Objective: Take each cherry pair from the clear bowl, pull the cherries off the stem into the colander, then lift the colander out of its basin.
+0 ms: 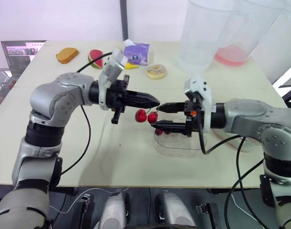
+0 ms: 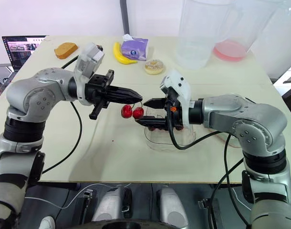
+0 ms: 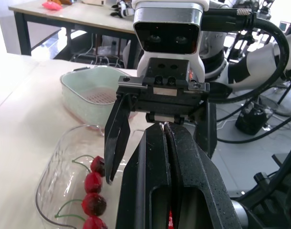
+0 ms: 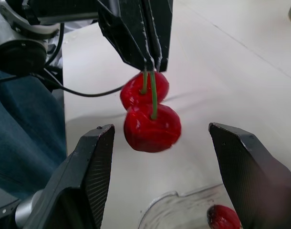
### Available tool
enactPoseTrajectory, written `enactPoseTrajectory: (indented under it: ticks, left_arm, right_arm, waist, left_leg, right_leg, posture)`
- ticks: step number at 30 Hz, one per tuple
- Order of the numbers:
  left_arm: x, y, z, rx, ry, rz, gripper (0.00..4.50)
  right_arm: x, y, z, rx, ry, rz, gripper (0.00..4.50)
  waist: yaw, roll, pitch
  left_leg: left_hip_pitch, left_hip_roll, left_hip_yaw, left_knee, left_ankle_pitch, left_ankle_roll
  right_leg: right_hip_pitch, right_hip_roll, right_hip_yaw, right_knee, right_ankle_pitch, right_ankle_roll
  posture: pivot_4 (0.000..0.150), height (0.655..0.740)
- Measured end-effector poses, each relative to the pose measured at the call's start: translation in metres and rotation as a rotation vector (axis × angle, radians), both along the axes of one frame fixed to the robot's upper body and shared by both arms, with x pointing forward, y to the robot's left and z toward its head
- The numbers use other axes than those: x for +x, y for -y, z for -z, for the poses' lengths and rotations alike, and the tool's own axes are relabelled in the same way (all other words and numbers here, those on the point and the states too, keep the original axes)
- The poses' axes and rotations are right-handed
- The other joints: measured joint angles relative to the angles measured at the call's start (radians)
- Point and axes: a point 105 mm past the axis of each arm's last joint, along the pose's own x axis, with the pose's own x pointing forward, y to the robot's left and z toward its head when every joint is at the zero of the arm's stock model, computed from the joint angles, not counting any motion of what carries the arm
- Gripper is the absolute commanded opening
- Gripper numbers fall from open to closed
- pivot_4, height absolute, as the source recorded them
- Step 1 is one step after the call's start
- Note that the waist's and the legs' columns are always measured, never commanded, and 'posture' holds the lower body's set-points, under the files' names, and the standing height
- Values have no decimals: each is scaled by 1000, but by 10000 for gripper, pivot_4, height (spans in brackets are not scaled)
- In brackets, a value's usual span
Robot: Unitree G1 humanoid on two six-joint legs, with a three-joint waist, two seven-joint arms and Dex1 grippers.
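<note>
Cherry pair [image 1: 146, 116] hanging just left of the bowl [image 1: 179, 151], above the desk [image 1: 112, 157], stems pinched in the fully closed left pincer [image 1: 155, 101]. Right pincer [image 1: 157, 117] over the bowl's left rim, spread wide, gripping nothing, fingertips just beside the cherries. Pull-off step, by the look of it. Colander [image 3: 95, 95] right of the bowl, in its basin [image 3: 76, 102]. Next, probably: close on one cherry, tug apart, carry across.

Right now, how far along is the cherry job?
Done: one cherry pair is out of the clear bowl. In hand: the left gripper pinches its stem; the open right gripper faces the pair. Left: pulling it apart, more cherries in the bowl, lifting the colander.
</note>
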Motion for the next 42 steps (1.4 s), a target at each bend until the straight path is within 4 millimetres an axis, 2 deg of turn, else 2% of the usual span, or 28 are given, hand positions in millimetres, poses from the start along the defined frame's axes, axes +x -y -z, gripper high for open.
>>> enactPoseTrajectory:
  ticks: [1, 4, 7, 8, 10, 19, 24, 26, 28, 30, 35, 38, 41, 42]
  left_arm:
    - [0, 0, 0, -2, 1, -1, 0]
    - [1, 0, -1, -8, 2, -10, 0]
    - [1, 1, -1, -10, 1, -11, 0]
    - [1, 1, -1, -12, 0, -10, 0]
    - [1, 2, -1, -14, -2, -7, 0]
    - [1, 2, -1, -13, -12, -6, 0]
    - [1, 2, 1, -10, -24, -9, 0]
    - [2, 3, 3, -6, -39, -12, 0]
    - [1, 2, -2, -24, -31, -11, 0]
    - [2, 1, -4, -32, -26, -18, 0]
    - [2, 2, -4, -32, -28, -20, 0]
    - [2, 1, -5, -38, -32, -22, 0]
    - [2, 0, -8, -54, -27, -31, 0]
    - [2, 0, -8, -56, -28, -34, 0]
  right_arm:
    - [0, -1, 0, 1, 1, -2, 33527]
    - [0, -3, 1, 5, 2, -8, 25471]
    - [0, -5, 1, 9, 5, -10, 10605]
    - [0, -5, 1, 12, 5, -12, 6752]
    - [0, -6, 1, 17, 5, -13, 2259]
    - [0, -7, 1, 21, 6, -9, 1531]
    - [0, 0, 10, -48, 6, 11, 1531]
    - [-3, 3, 19, -81, -2, 20, 1531]
    - [-3, 11, 47, -150, -93, 53, 1531]
    - [-5, 13, 61, -168, -150, 60, 1531]
    - [-1, 18, 53, -147, -120, 89, 1531]
    - [2, 24, 35, -89, -86, 116, 1531]
    - [0, 38, 18, -54, -49, 160, 1531]
    - [-3, 52, 14, -64, -38, 204, 1531]
  waist:
    - [0, 0, 0]
    - [0, 0, 0]
    - [0, 0, 0]
    - [0, 0, 0]
    - [0, 0, 0]
    - [0, 0, 0]
    - [1, 0, 0]
    - [1, 0, 0]
    - [2, -1, 0]
    - [1, 0, 1]
    - [-1, 0, 1]
    - [1, 0, 1]
    - [6, 0, 1]
    - [11, 0, 1]
  left_leg:
    - [0, 0, 0, 0, 0, 0]
    - [0, 0, 0, 0, 0, 0]
    - [0, 0, 0, 0, 0, 0]
    - [0, 0, 0, 0, 0, 0]
    - [0, 0, 0, 0, 0, 0]
    - [0, 0, 0, 0, 0, 0]
    - [0, 0, 0, 0, 0, 0]
    - [0, 0, 0, 0, 0, 0]
    - [0, 0, 0, 0, 0, 0]
    - [0, 0, 1, 0, 0, 0]
    - [0, 0, 0, 0, 0, 0]
    - [0, 0, 0, 0, 0, 0]
    - [0, 0, 0, 0, 0, 0]
    - [0, 0, -1, 0, 0, 0]
  right_leg:
    - [0, 0, 0, 0, 0, 0]
    - [0, 0, 0, 0, 0, 0]
    - [0, 0, 0, 0, 0, 0]
    - [0, 0, 0, 0, 0, 0]
    - [0, 0, 0, 0, 0, 0]
    - [0, 0, 0, 0, 0, 0]
    - [0, 0, 0, 0, 0, 0]
    - [0, 0, 0, 0, 0, 0]
    - [0, 0, 0, 0, 0, 0]
    - [0, 0, 0, 0, 0, 0]
    - [0, 0, 0, 0, 0, 0]
    - [0, 0, 0, 0, 0, 0]
    - [0, 0, 0, 0, 0, 0]
    - [1, -1, -1, -1, 0, 0]
  posture:
    - [1500, 7400]
    - [1500, 7400]
    - [1500, 7400]
    - [1500, 7400]
    - [1500, 7400]
    - [1500, 7400]
    - [1500, 7400]
    - [1500, 7400]
    - [1500, 7400]
    - [1500, 7400]
    - [1500, 7400]
    - [1500, 7400]
    - [1500, 7400]
    - [1500, 7400]
